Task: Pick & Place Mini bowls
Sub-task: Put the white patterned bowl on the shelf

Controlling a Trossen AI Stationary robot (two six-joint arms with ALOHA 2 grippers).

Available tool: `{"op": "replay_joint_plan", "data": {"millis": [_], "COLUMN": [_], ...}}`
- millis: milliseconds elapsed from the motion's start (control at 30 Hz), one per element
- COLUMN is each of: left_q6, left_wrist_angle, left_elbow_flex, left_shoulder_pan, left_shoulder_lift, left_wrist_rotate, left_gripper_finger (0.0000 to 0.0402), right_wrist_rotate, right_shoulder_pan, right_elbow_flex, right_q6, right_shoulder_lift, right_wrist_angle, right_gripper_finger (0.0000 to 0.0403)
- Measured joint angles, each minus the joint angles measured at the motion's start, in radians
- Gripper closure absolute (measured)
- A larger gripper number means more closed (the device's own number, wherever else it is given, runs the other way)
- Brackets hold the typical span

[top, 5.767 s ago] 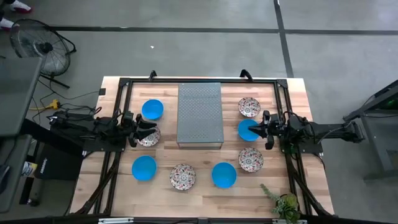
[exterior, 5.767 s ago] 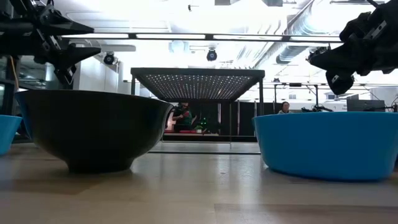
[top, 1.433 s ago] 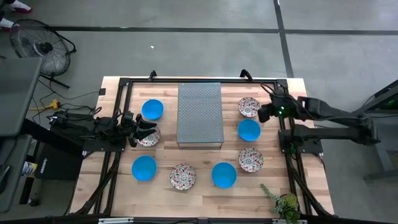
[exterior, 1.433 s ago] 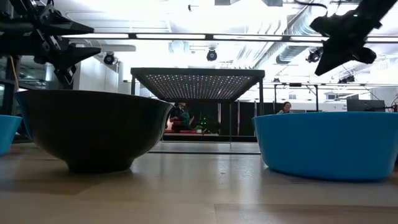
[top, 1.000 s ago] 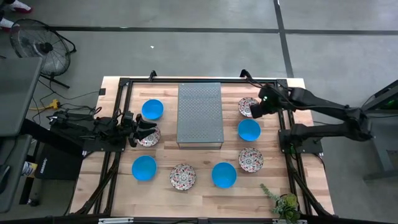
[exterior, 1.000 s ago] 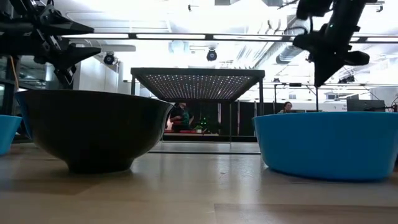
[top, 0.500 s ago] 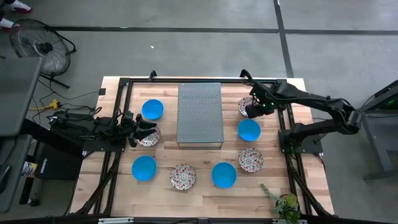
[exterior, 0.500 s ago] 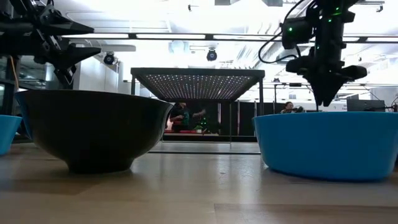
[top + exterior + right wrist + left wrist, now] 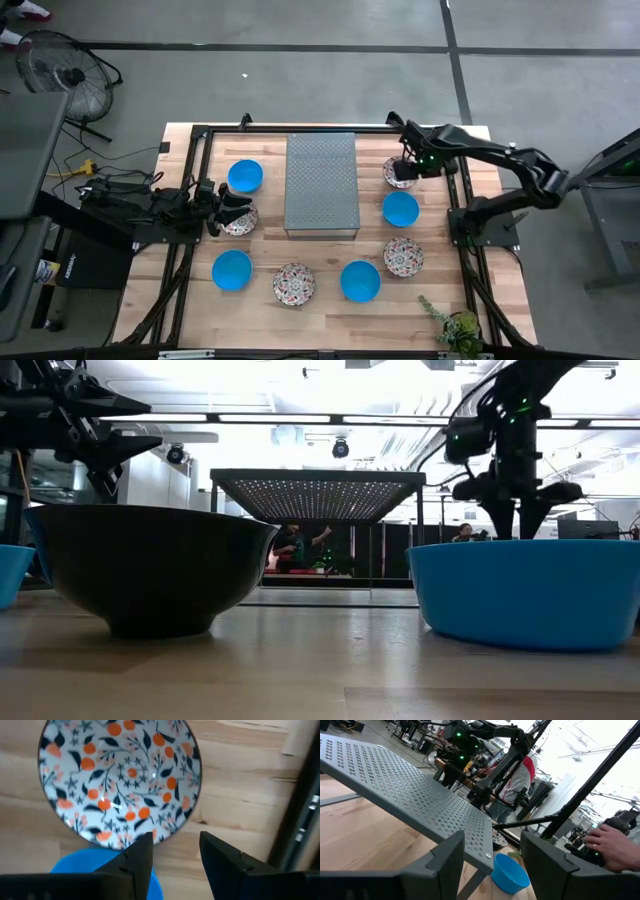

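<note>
From my remote station I start at the near edge of the table [image 9: 330,318]. Three mini bowls sit in the front row: a blue bowl [image 9: 232,270] on the left, a floral bowl [image 9: 294,284] in the middle, and a second blue bowl [image 9: 360,281] to its right. All three appear empty. In the low view the floral one reads only as a dark silhouette, so I cannot tell its contents from there.

A little farther back on the right lies another floral bowl [image 9: 403,257], then a blue bowl [image 9: 401,209], both empty.

At mid-table on the left, the left gripper [image 9: 240,208] waits over a floral bowl [image 9: 241,221] with its jaws partly open; the wrist view shows nothing between its fingers [image 9: 447,855]. Beyond it sits the blue bowl [image 9: 245,176], empty.

The grey perforated slab [image 9: 321,182] stands raised on legs at the table's centre, with nothing on its top.

At the far right, the right gripper [image 9: 405,172] points down over the far floral bowl [image 9: 400,173]. Its fingers [image 9: 137,855] stand apart, holding nothing, poised at the bowl's rim; I cannot tell whether they touch it. That bowl [image 9: 120,782] is empty, its orange-and-dark pattern fully exposed, with the blue bowl's rim just beside it.

A person's hand [image 9: 610,845] shows in the room beyond.
</note>
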Motion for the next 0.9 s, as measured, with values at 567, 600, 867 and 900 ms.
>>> {"op": "replay_joint_plan", "data": {"millis": [567,600,867,900], "left_q6": [0.0,0.0,0.0,0.0], "left_wrist_angle": [0.0,0.0,0.0,0.0], "left_elbow_flex": [0.0,0.0,0.0,0.0], "left_shoulder_pan": [0.0,0.0,0.0,0.0], "left_shoulder_lift": [0.0,0.0,0.0,0.0], "left_wrist_rotate": [0.0,0.0,0.0,0.0], "left_gripper_finger": [0.0211,0.0211,0.0211,0.0211], "right_wrist_rotate": [0.001,-0.003,-0.013,-0.013], "right_shoulder_pan": [-0.13,-0.132,-0.133,-0.133], "right_elbow_flex": [0.0,0.0,0.0,0.0], "right_q6": [-0.086,-0.087,-0.087,-0.087], "right_shoulder_lift": [0.149,0.156,0.177,0.177], "right_wrist_angle": [0.068,0.073,0.107,0.107], "right_gripper_finger": [0.0258,0.0258,0.0265,0.0268]}}
